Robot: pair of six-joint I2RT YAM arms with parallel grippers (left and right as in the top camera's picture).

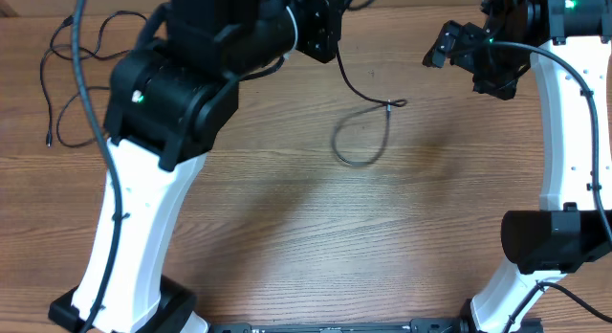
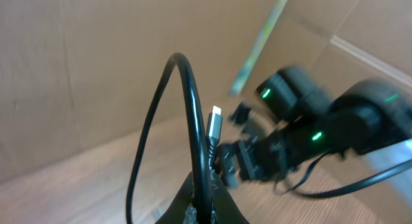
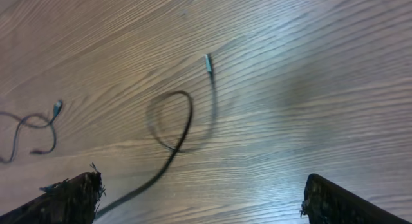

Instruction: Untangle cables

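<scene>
One black cable (image 1: 359, 146) runs down from my left gripper (image 1: 325, 44) at the top middle and lies in a loop on the table, its plug end (image 1: 397, 104) at the loop's right. In the left wrist view my left gripper (image 2: 207, 197) is shut on this cable (image 2: 190, 102), which arches above the jaws, a silvery plug (image 2: 214, 120) beside it. Other thin cables (image 1: 76, 70) lie in loose curves at the far left. My right gripper (image 1: 446, 46) hangs open above the table, right of the loop. The right wrist view shows the loop (image 3: 171, 124) ahead of the open right gripper (image 3: 206, 199), nothing between its fingers.
The wooden table (image 1: 316, 237) spreads across all views. My left arm's large black and white body (image 1: 163, 113) covers much of the left side overhead. The right arm's white link (image 1: 574, 132) stands along the right edge. More loose cable (image 3: 32, 130) shows at the right wrist view's left.
</scene>
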